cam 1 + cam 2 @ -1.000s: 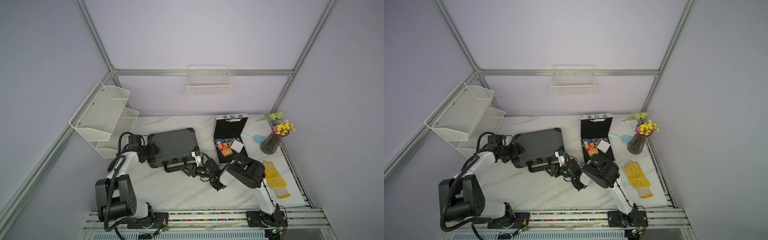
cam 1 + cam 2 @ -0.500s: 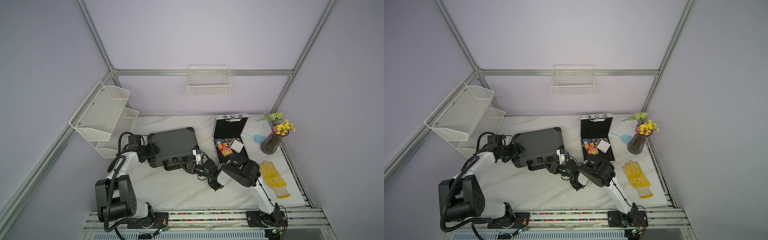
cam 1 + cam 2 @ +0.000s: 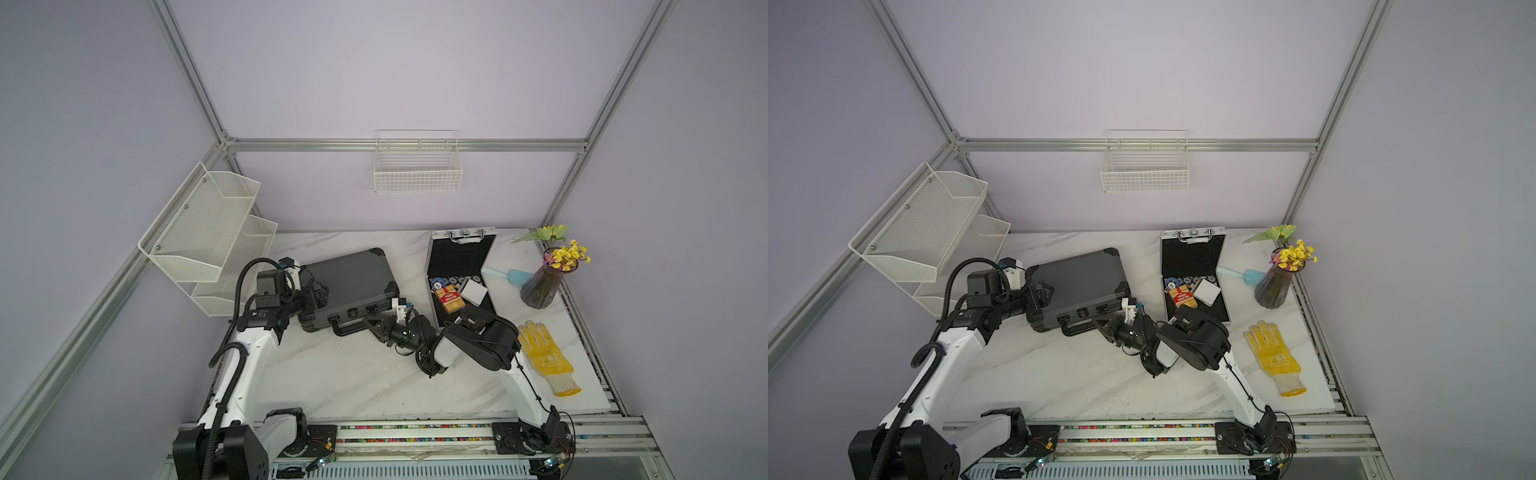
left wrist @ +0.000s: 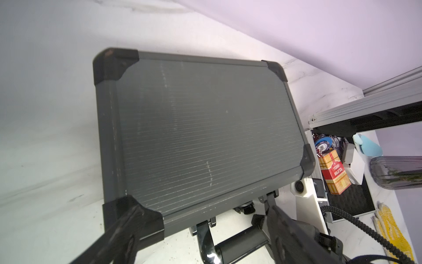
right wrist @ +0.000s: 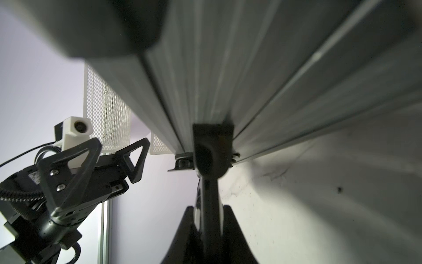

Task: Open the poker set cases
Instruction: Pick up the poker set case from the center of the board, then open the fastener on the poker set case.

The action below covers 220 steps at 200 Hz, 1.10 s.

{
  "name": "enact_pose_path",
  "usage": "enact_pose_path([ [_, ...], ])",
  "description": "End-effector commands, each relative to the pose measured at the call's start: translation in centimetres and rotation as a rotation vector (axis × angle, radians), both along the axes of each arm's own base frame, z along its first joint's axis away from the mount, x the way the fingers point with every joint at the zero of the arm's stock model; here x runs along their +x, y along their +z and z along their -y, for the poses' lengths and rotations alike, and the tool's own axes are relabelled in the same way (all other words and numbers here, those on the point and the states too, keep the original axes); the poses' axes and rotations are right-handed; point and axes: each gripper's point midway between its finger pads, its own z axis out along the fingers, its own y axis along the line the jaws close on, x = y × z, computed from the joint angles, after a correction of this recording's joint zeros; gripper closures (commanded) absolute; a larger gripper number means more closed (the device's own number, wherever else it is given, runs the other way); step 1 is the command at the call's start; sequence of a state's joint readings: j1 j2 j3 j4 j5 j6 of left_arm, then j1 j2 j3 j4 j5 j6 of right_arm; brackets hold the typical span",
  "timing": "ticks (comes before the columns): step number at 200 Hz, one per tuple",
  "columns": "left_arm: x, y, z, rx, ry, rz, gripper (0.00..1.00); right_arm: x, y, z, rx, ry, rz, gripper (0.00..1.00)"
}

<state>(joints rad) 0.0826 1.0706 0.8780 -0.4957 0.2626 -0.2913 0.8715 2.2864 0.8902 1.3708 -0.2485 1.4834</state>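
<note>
My right fingers (image 5: pixel 182 240) pinch the smooth black handle (image 5: pixel 210 160) of the ribbed grey case (image 3: pixel 353 278); my triangular left fingers (image 5: pixel 56 180) gape wide.

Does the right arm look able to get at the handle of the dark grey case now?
Probably yes. The right tool is at the handle of the grey case, straddling it, and nothing stands in the way.

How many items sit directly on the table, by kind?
cases: 2 (dark grey case closed, silver case open)
vase: 1
yellow glove: 1
light blue tool: 1
total: 5
</note>
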Motion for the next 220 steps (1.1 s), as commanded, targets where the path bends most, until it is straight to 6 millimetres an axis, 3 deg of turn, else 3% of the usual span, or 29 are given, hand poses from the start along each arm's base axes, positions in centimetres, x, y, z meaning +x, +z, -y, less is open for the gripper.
enact_pose_path([
  [1,-0.6,2.3,-0.3,0.121,-0.036,0.097,0.14,-0.2,-2.9,0.1,-0.047,-0.007,-0.2,0.86],
  [25,-1.0,3.4,0.5,0.144,-0.071,0.138,0.14,0.7,-2.1,-0.2,-0.05,-0.025,-0.147,0.8],
  [56,-1.1,3.9,1.4,0.169,-0.114,0.158,0.14,1.8,-2.9,-0.7,-0.056,-0.053,-0.144,0.73],
  [74,-1.3,3.8,2.2,0.206,-0.158,0.168,0.14,2.2,-2.9,-0.8,-0.049,-0.068,-0.138,0.73],
  [85,-1.5,3.7,3.1,0.236,-0.208,0.178,0.13,2.3,-2.7,-0.8,-0.045,-0.071,-0.132,0.82],
  [106,-2.5,4.0,5.9,0.347,-0.369,0.244,0.12,2.3,-1.3,-0.5,-0.021,-0.079,-0.109,1.0],
  [128,-4.5,3.8,8.9,0.506,-0.599,0.343,0.09,1.8,0.2,0.2,0.0,-0.083,-0.119,1.0],
  [160,-9.3,2.3,13.0,0.613,-0.954,0.528,0.03,0.5,3.3,0.9,0.053,-0.064,-0.128,1.0],
  [182,-11.1,0.8,14.2,0.651,-1.08,0.581,0.03,-0.6,5.6,0.8,0.088,-0.047,-0.102,1.0],
  [220,-11.4,-0.9,14.9,0.707,-1.164,0.571,0.03,-2.5,10.1,0.7,0.198,-0.024,-0.016,1.0],
])
